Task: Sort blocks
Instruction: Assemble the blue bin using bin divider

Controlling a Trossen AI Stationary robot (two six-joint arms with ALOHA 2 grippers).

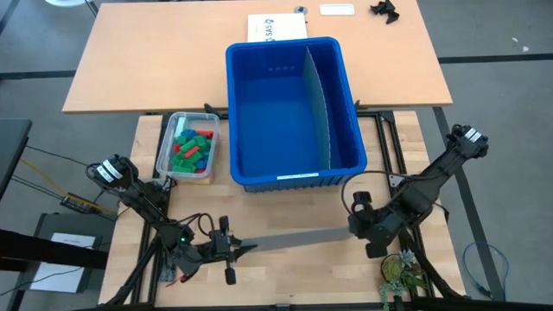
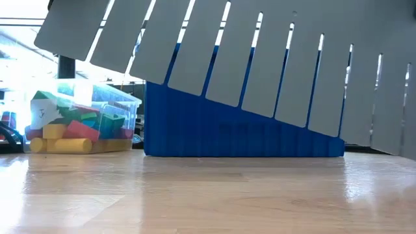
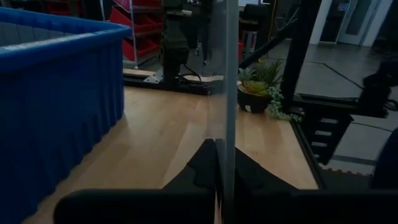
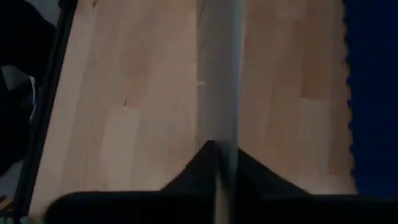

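The blocks point(image 1: 192, 149) lie heaped in a small clear tub point(image 1: 166, 147) left of the big blue bin point(image 1: 235, 112); the low view shows them point(image 2: 71, 130) at its left. A long grey slotted divider point(image 1: 294, 238) hangs above the near table between my two grippers and fills the top of the low view point(image 2: 260, 52). My left gripper point(image 1: 246, 249) is shut on its left end. My right gripper point(image 1: 356, 226) is shut on its right end. My left gripper pinches the divider's left end point(image 3: 222, 155) between its two fingers, one on each face. The fingers lie level, coming from the table's left, along the panel. The panel stands on edge, clear of the table. My right gripper pinches the divider's right end point(image 4: 219, 155) between its two fingers, one on each face. The fingers come slanting down from the right. This end is also clear of the table.
Inside the blue bin another grey divider point(image 1: 318, 104) stands upright, right of the middle. A small potted plant point(image 1: 402, 272) sits at the near right corner. Papers point(image 1: 276, 28) and a black object point(image 1: 384, 10) lie on the far table.
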